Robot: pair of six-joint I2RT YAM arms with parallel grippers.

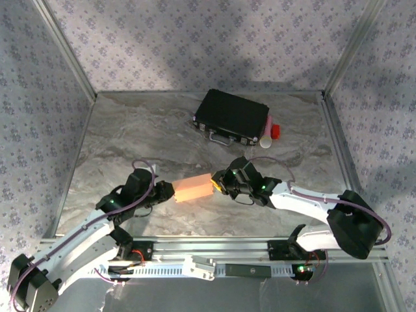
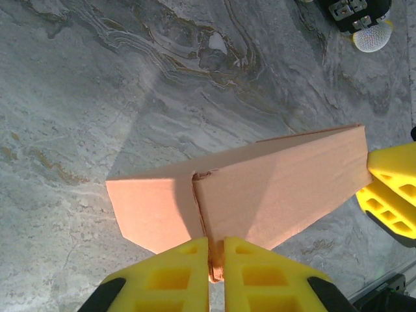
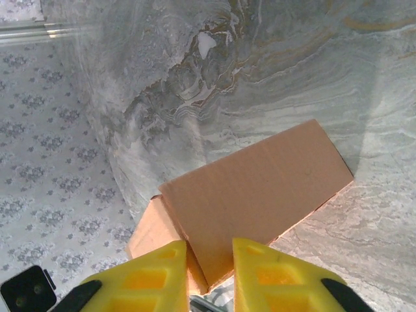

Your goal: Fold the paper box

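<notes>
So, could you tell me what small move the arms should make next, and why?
I'd probably close the right gripper firmly on its end of the paper box. The left gripper pinches a thin edge at the other end, but the right jaws straddle the cardboard with a gap, so their grip is unclear. Both ends seem needed before tucking the open flap.

Count: one paper box [image 1: 194, 188], one black case [image 1: 232, 117], two grippers (left gripper [image 1: 170, 191], right gripper [image 1: 218, 184]). Beside the case, one small red item [image 1: 275, 132] and one small white item [image 1: 265, 140]; further pieces indistinct.
</notes>
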